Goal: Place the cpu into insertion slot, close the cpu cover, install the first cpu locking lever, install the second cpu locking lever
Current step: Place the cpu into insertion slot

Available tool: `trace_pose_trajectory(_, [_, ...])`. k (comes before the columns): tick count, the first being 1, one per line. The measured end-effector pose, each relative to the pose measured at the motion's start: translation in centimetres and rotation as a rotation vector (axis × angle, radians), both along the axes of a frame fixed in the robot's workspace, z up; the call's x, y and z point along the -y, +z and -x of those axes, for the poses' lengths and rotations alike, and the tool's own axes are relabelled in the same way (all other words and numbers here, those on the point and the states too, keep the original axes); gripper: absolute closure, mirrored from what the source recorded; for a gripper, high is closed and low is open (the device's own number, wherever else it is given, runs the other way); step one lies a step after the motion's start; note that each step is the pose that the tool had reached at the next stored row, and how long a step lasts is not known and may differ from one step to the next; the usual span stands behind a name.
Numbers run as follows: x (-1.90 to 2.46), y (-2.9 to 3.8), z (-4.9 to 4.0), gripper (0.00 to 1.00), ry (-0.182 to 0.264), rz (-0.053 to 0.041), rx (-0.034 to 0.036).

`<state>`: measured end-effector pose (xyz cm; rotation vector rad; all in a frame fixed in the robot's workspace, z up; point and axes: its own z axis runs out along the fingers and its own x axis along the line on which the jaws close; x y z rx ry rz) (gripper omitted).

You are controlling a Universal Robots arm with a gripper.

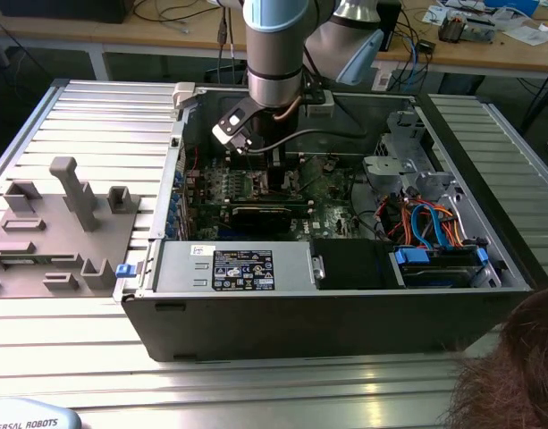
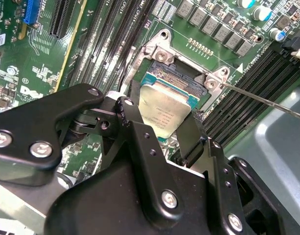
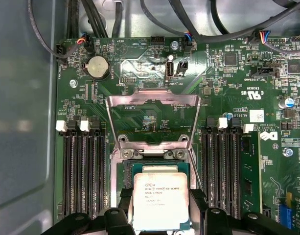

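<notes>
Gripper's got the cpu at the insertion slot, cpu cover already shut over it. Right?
Not quite. The cpu cover is open, swung back off the insertion slot, as the first wrist view shows. The rest holds: the gripper has the cpu between its fingers at the slot.

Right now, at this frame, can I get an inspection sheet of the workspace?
Surface: slatted metal table carrying an open computer case.
Job's things: cpu over the insertion slot, seating unclear; cpu cover raised open.
Clutter: grey fixture tray at the exterior view's left.
Grippers: hand shut on the cpu.
Cables: orange and blue cables inside the case.
Surroundings: workbench behind; a person's hair at the exterior view's right.
</notes>
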<state>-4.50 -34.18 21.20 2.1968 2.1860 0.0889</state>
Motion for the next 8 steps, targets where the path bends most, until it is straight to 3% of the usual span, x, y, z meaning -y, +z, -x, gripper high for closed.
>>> trace_pose_trajectory(8, [0.00,-0.19,0.00,0.46,0.000,0.0000,0.0000])
